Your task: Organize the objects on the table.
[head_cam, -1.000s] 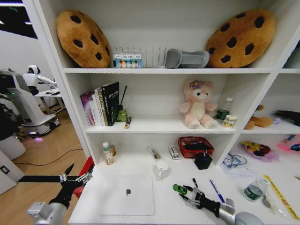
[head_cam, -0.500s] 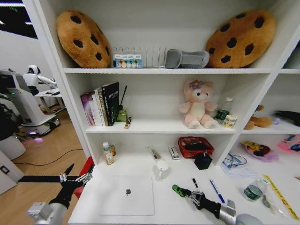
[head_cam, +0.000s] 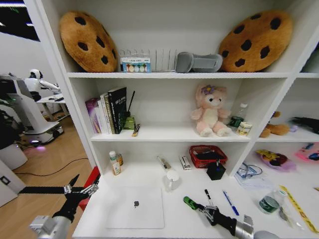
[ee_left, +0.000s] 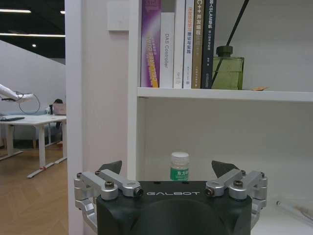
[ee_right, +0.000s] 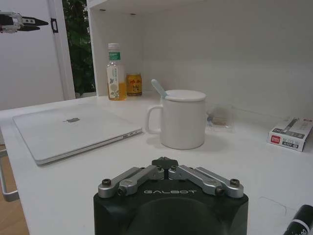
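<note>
Right gripper sits low in the frame, a bit right of the middle, just above the white table. Its fingers are pressed together, and the wrist view shows nothing between them. A tiny green toy car lies just beside its tip, toward the left; I cannot tell if they touch. A black marker lies right behind the gripper, and a blue pen lies a little further right. A yellow ruler lies near the lower right corner.

Left of the car, the silver laptop lies flat and closed in the lower middle. Behind it, near the frame's center, stands the white mug with a lid on top.

Left gripper hangs at the lower left, off the table's edge, apart from everything. Its fingers are spread wide and hold nothing.
</note>
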Controlling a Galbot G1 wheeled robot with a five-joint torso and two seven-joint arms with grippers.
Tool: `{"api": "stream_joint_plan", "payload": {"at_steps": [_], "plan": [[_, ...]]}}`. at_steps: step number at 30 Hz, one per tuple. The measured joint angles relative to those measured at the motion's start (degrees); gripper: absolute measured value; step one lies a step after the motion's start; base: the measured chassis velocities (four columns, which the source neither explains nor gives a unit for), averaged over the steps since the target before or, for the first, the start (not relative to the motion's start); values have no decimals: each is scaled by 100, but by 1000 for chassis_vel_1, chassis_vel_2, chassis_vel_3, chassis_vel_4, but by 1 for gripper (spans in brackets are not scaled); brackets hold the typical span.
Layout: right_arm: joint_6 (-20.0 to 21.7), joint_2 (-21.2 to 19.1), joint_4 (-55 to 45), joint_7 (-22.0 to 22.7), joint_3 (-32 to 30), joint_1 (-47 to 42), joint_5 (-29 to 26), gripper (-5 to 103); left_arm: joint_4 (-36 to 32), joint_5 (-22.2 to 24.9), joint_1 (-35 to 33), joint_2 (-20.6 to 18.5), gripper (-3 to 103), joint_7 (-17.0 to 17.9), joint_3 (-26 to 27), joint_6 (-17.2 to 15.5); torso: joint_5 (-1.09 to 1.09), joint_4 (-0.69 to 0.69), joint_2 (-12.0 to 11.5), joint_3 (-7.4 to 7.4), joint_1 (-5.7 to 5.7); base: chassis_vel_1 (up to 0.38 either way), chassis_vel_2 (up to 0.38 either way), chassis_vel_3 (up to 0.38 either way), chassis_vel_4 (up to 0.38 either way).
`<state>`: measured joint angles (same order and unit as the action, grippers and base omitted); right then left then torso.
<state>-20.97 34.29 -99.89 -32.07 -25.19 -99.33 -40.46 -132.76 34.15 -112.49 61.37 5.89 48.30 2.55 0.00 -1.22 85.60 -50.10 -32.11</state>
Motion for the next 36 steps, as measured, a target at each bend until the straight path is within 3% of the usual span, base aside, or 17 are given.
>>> {"api": "stream_joint_plan", "payload": {"at_steps": [6, 8, 10, 16, 20, 23, 27, 34, 36], "plan": [[-118, -48, -110, 39, -183, -225, 88, -1, -25, -49, 0, 17, 100, -8, -33, 3, -1, -1, 0, 0, 0, 0, 0, 0, 0], [-169, 4, -103, 143, -194, -251, 173, 5, -2, -64, -14, 23, 100, -22, -35, 20, -1, -1, 0, 0, 0, 0, 0, 0, 0], [-170, 35, -104, 189, -189, -250, 208, 5, 5, -73, -24, 24, 100, -30, -36, 27, -1, -1, 0, 0, 0, 0, 0, 0, 0], [-142, 226, -96, 476, -31, -145, 477, 33, 8, -86, -38, 22, 100, -40, -47, 32, 0, -1, 0, 0, 0, 0, 0, 0, 0], [-118, 269, -65, 538, 4, -128, 482, 44, 27, -96, -38, 21, 100, -41, -70, 32, -1, 0, 0, 0, 0, 0, 0, 0, 0], [-97, 324, -6, 628, 34, -136, 491, 60, 59, -116, -25, 21, 100, -42, -119, 32, -1, 0, -1, 0, 0, 0, 0, 0, 0], [-85, 365, 58, 658, 81, -121, 513, 66, 73, -133, -16, 22, 100, -47, -144, 32, -1, -1, -1, 0, 0, 0, 0, 0, 0], [81, 416, 49, 818, 472, 207, 567, 96, 132, -159, -38, 20, 100, -105, -125, 86, 0, 0, -1, 0, 0, 0, 0, 0, 0], [98, 414, 45, 835, 512, 249, 568, 96, 135, -155, -40, 19, 100, -108, -120, 90, 0, 0, -1, 0, 0, 0, 0, 0, 0]]}}
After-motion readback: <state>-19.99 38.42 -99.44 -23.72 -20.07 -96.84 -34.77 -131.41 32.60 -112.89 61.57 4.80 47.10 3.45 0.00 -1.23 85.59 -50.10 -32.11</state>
